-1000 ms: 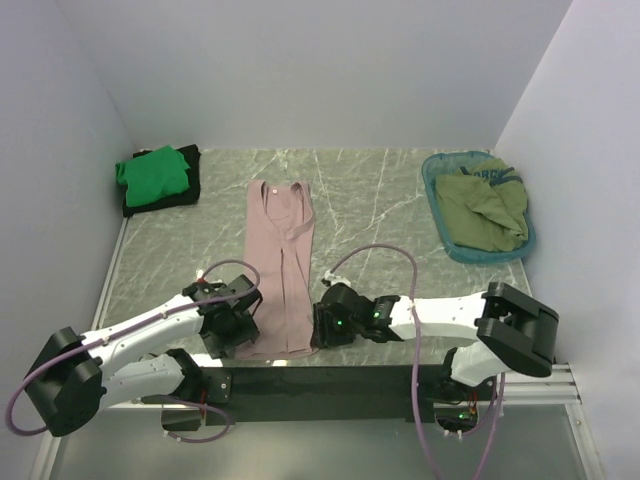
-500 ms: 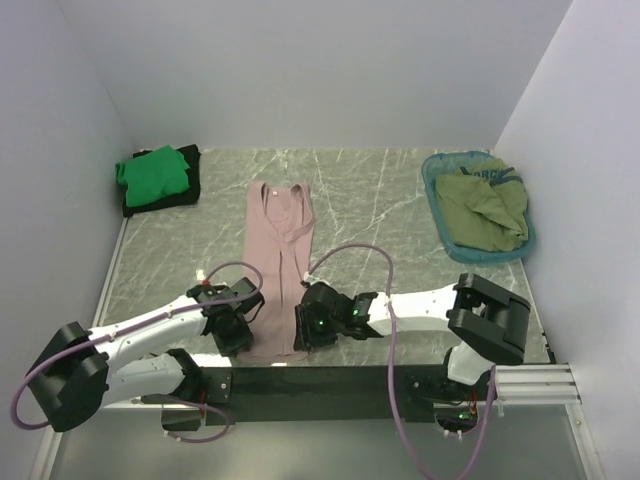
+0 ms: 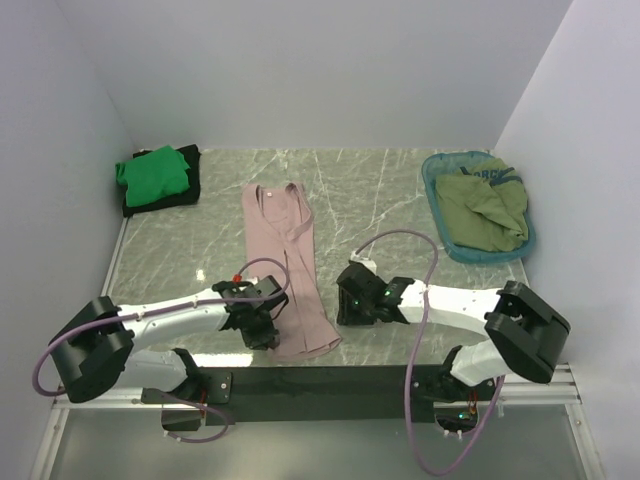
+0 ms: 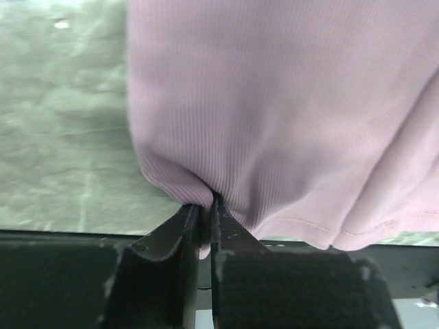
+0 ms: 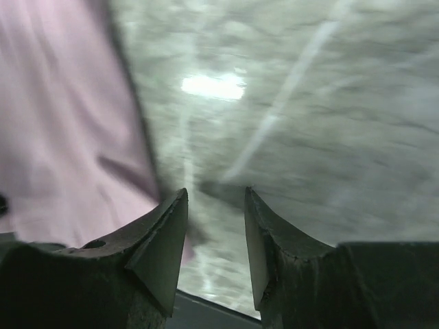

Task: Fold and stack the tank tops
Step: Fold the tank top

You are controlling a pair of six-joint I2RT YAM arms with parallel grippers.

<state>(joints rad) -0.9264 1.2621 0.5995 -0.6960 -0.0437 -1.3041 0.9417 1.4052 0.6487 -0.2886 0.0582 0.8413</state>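
A grey-green marbled table top (image 3: 390,195) lies between plain white walls, with both arms reaching in from its near edge.

From above, the dusty pink tank top (image 3: 283,255) lies lengthwise in the middle of the table, folded narrow, its straps at the far end and its hem at the near edge. The left gripper (image 3: 268,332) sits at the hem's left corner. The right gripper (image 3: 348,303) is over bare table, just beside the cloth's right edge and apart from it. This view cannot show how either pair of fingers stands.

The wrist cameras show that. In the left wrist view the left gripper (image 4: 206,205) has its two dark fingers (image 4: 171,236) pressed together on a pinch of ribbed pink cloth (image 4: 288,116), which bunches into a small fold at the tips; the stitched hem hangs just over the black table edge. In the right wrist view, which is blurred, the right gripper (image 5: 216,195) is spread with a clear gap, nothing between its fingers, marble below and the pink cloth (image 5: 62,137) off to the left.

Only the overhead view shows the rest. A bright green tank top (image 3: 152,170) lies folded on a black tank top (image 3: 188,192) in the far left corner. At the far right an olive green tank top (image 3: 480,205) lies crumpled in a teal basket (image 3: 430,180).
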